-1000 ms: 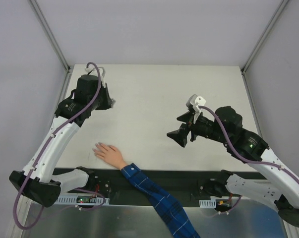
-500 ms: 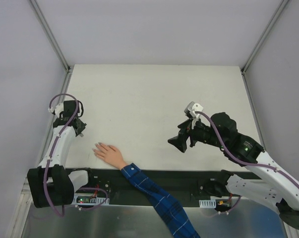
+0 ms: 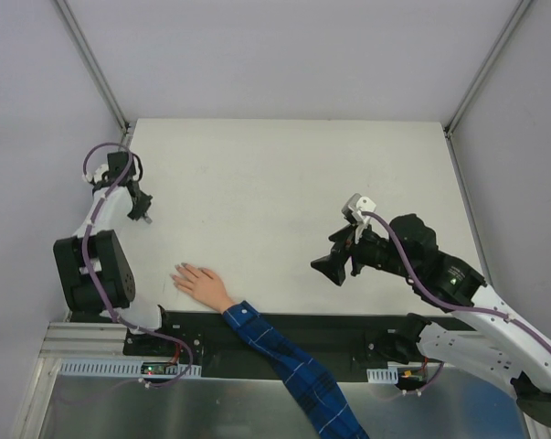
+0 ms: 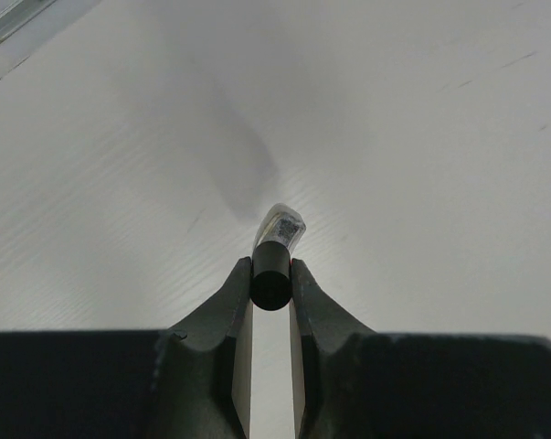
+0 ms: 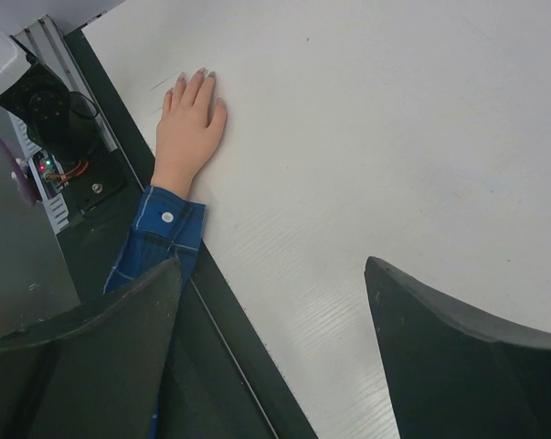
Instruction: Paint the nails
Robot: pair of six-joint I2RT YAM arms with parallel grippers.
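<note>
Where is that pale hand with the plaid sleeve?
In the overhead view the pale flesh-coloured hand lies at the near edge of the white table, left of centre, by the left arm's base.

The table (image 3: 284, 174) was white and matt, finely ribbed up close. The hand (image 5: 188, 123) looked like smooth, matt flesh-toned plastic or rubber, its nails (image 5: 200, 73) too small to judge. The sleeve (image 5: 161, 240) was woven blue plaid cloth. The left gripper (image 4: 270, 272) had matt black plastic jaws, and the small bottle (image 4: 277, 240) between them had a dull black cap and a glossy clear body. The right gripper (image 5: 273, 265) had matt dark jaws. Beyond the table's near edge lay a brushed metal sheet (image 3: 211, 412).
</note>
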